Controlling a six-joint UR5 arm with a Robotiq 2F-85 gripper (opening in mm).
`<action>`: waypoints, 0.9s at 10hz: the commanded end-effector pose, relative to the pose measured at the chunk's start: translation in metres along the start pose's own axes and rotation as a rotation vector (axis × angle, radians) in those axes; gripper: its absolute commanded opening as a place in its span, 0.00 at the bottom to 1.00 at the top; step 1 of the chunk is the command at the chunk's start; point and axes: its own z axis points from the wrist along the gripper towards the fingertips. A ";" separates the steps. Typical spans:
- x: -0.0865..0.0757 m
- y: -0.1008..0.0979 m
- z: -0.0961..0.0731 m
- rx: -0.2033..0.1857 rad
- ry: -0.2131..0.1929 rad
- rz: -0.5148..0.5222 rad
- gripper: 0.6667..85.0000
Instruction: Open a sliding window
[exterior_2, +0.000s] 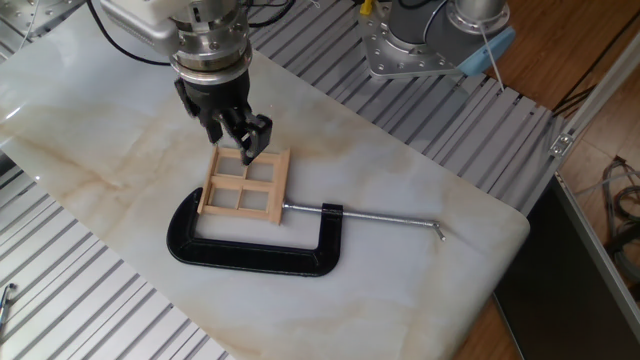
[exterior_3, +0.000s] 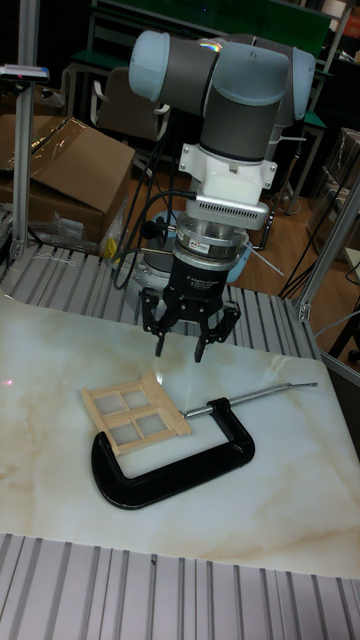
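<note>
The sliding window (exterior_2: 245, 185) (exterior_3: 135, 405) is a small light-wood frame with four panes, lying flat on the marble table (exterior_2: 420, 260). Its near edge sits inside the mouth of a black C-clamp (exterior_2: 250, 255) (exterior_3: 170, 475). My gripper (exterior_2: 238, 135) (exterior_3: 180, 345) points down well above the window's far edge. Its fingers (exterior_3: 159, 338) stand apart, and the gripper is open with nothing between them. No fingertip touches the frame.
The clamp's metal screw rod (exterior_2: 385, 217) reaches right across the table. A second arm's metal base (exterior_2: 410, 45) stands at the back right. Ribbed aluminium rails (exterior_2: 90, 290) border the marble slab. A cardboard box (exterior_3: 60, 170) sits behind the table.
</note>
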 end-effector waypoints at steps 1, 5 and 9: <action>-0.015 0.011 -0.001 -0.036 -0.057 -0.011 0.00; -0.014 0.011 -0.001 -0.036 -0.055 -0.009 0.00; -0.013 0.009 0.002 -0.030 -0.063 -0.007 0.00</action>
